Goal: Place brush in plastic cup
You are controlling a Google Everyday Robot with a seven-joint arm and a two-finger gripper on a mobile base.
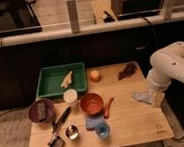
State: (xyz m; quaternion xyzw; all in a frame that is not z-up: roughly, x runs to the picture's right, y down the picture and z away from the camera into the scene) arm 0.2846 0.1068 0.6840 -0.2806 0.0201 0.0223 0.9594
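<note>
A black brush lies on the wooden table at the front left, handle pointing up-right and head near the front edge. A white cup stands upright just beyond the handle. A blue cup stands at the front middle. I cannot tell which of the two is the plastic cup. My gripper hangs from the white arm at the right side of the table, well above the surface and far from the brush. It holds nothing that I can see.
A green tray with a pale object stands at the back left. A purple bowl, an orange bowl, a small metal cup, a red-orange object, an orange and dark grapes are spread over the table.
</note>
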